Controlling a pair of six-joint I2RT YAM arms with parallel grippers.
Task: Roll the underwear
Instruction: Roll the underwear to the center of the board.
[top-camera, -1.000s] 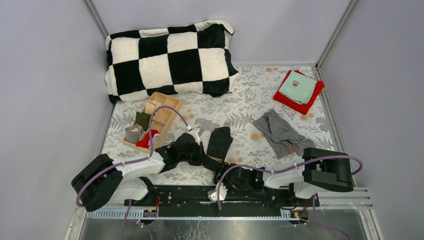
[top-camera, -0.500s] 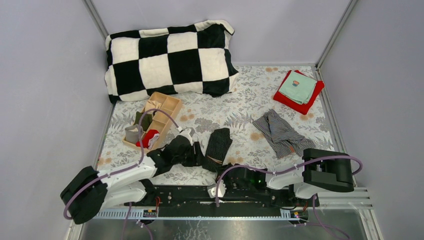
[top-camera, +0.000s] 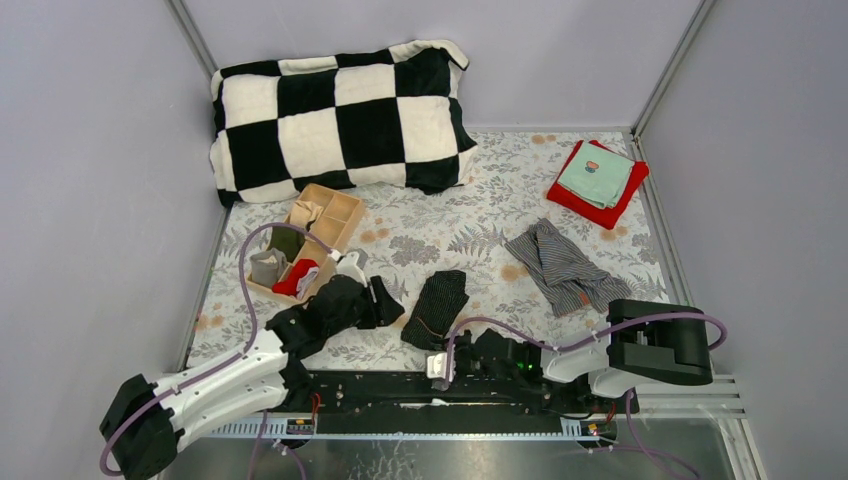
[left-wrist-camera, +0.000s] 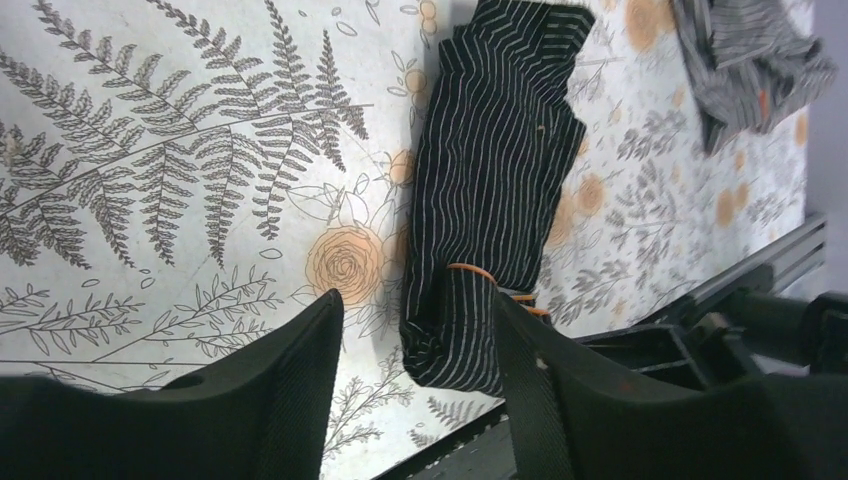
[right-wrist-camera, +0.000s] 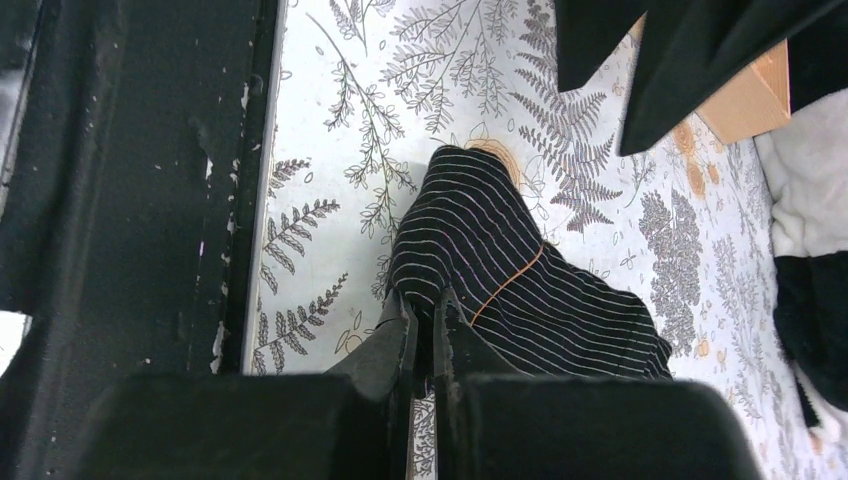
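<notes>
black shorts (top-camera: 435, 308) lying folded just beyond rail (top-camera: 370, 385) | we are judging them soft, light, limp | right claw (right-wrist-camera: 425, 300) pinching shut on near hem, best hold | left claw (left-wrist-camera: 415, 310) gaping, empty

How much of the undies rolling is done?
Done: the black pinstriped cloth boxer shorts lie folded into a long strip, not rolled. In hand: the right gripper is shut on their near end; the left gripper is open nearby, empty. Left: rolling them, then the crumpled grey striped cloth boxer shorts.
</notes>
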